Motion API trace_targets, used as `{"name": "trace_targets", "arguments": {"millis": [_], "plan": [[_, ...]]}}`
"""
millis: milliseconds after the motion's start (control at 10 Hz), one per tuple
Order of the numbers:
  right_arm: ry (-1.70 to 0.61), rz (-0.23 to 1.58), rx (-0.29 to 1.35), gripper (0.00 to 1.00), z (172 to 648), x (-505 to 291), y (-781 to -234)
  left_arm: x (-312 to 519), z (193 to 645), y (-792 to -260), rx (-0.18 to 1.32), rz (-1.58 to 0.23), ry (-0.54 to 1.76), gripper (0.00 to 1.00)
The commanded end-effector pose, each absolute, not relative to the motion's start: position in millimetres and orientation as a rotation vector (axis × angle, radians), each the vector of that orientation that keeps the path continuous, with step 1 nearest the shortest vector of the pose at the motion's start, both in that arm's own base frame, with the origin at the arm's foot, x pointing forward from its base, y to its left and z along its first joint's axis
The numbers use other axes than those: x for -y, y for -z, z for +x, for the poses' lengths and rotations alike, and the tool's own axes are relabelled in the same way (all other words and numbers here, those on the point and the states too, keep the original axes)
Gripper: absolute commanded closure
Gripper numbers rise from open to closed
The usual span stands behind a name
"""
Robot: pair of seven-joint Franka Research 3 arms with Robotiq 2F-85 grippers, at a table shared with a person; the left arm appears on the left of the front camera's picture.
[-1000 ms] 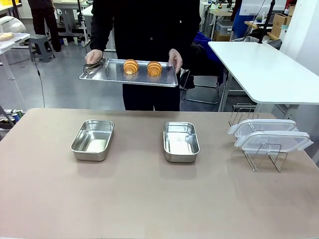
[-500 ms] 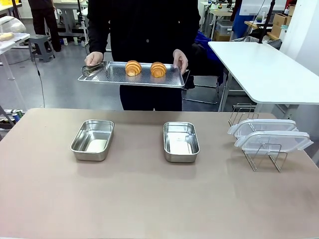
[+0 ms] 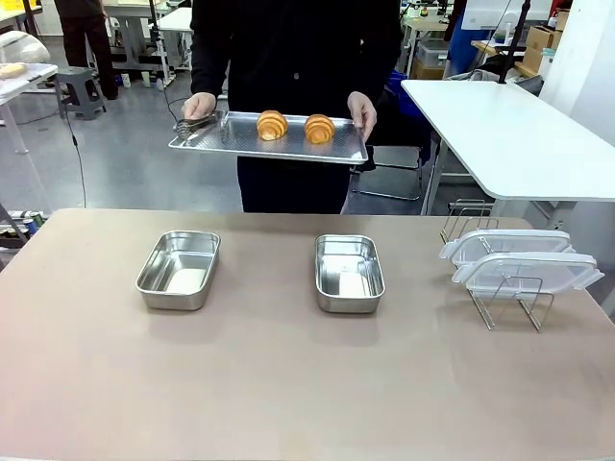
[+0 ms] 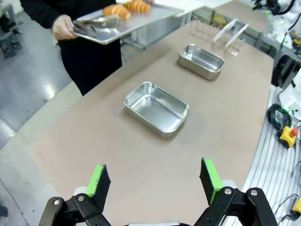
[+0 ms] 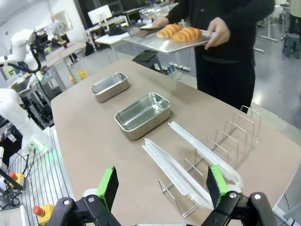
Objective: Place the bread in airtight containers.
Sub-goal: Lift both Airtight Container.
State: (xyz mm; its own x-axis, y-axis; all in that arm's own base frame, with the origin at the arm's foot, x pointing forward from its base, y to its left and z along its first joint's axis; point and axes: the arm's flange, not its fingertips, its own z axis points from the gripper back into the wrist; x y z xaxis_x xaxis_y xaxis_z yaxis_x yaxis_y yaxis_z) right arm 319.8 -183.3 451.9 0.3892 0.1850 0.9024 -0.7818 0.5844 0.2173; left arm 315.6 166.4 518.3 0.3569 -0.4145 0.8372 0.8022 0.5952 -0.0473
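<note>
Bench (image 3: 288,403) carrying two empty containers (image 3: 349,273); person holding tray (image 3: 226,142) of croissants (image 3: 272,125) beyond far edge. Left claw (image 4: 155,181), right claw (image 5: 162,186) gaping, empty. Risk: tray tilting, croissants sliding off.

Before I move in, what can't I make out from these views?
- Left wrist view: the croissants are cut off by the top edge.
- Front view: the tongs are small and partly under the person's hand.
- Front view: the middle of the rack is hidden by the lids.
</note>
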Motion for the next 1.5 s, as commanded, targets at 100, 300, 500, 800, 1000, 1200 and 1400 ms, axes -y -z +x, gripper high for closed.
{"name": "trace_targets", "arguments": {"millis": [100,300,500,800,1000,1200,1400], "plan": [[-0.761,0.675,0.856,0.0,374.6,96.4,-498.6,-116.0,384.3,-548.4,0.74,-0.462,0.817,0.0],[-0.735,0.623,0.74,0.0,408.2,27.1,-518.9,-57.3,431.0,-557.4,0.602,-0.349,0.797,0.0],[-0.614,0.479,0.602,0.0,431.0,-37.1,-520.3,-12.9,452.4,-552.2,0.52,-0.27,0.719,0.0],[-0.463,0.267,0.345,0.0,473.5,-109.1,-495.6,31.7,466.4,-541.2,0.465,-0.163,0.457,0.0],[-0.377,0.257,0.339,0.0,491.9,-119.5,-488.2,45.4,474.2,-534.4,0.426,-0.118,0.359,0.0],[-0.434,0.209,0.362,0.0,475.0,-118.2,-465.8,35.3,471.5,-533.6,0.451,-0.141,0.403,0.0],[-0.434,0.209,0.362,0.0,475.0,-118.2,-465.8,35.3,471.5,-533.6,0.451,-0.141,0.403,0.0]]}}
